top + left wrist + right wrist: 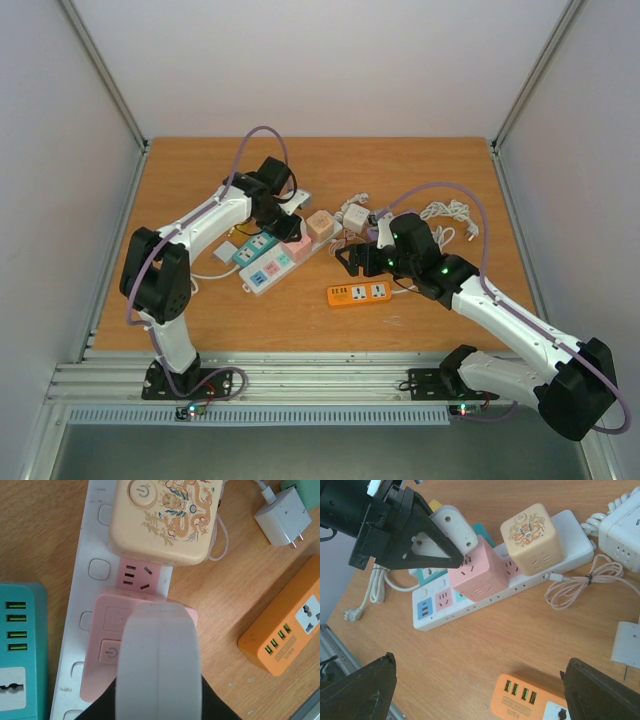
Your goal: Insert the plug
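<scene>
A pink cube plug sits on the long white power strip, beside a beige cube plug with a dragon print. My left gripper is closed on a white thing between its black fingers, and the white thing is against the top of the pink cube. In the right wrist view the left gripper reaches to the pink cube from the upper left. My right gripper is open and empty, above bare table near the orange power strip. In the top view the left gripper is over the white strip and the right gripper is apart from it.
A teal power strip lies left of the white one. A white charger, a white adapter block and a coiled pinkish cable lie behind. White cables lie at the back right. The orange strip lies towards the front.
</scene>
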`<state>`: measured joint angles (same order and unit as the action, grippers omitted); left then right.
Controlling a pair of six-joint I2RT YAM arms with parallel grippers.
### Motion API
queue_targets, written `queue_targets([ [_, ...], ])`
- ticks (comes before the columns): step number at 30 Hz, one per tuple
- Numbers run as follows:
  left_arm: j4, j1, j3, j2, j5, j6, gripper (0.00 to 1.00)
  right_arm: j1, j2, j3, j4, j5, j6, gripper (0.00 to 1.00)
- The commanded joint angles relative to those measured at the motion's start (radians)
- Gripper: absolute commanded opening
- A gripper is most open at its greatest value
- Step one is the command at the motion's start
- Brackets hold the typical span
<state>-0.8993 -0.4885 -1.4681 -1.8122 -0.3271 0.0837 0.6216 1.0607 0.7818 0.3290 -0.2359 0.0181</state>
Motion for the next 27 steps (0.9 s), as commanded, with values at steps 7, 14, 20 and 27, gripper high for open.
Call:
queue_targets([
  [7,0.009,-0.002,-0.003,-0.032,0.074,0.017,0.00,-0.004,-0.005,-0.007,-0.014,0.005,0.019,0.91],
  [14,-0.023,-0.007,-0.012,-0.058,0.155,0.028,0.00,-0.004,-0.006,-0.006,-0.009,0.009,0.023,0.91],
  [20,-0.053,-0.014,-0.016,-0.093,0.214,0.031,0.00,-0.004,-0.006,-0.004,-0.007,0.012,0.026,0.91],
  [27,-0.077,-0.015,0.009,-0.135,0.283,0.021,0.00,-0.004,-0.009,-0.007,-0.010,0.013,0.026,0.91],
])
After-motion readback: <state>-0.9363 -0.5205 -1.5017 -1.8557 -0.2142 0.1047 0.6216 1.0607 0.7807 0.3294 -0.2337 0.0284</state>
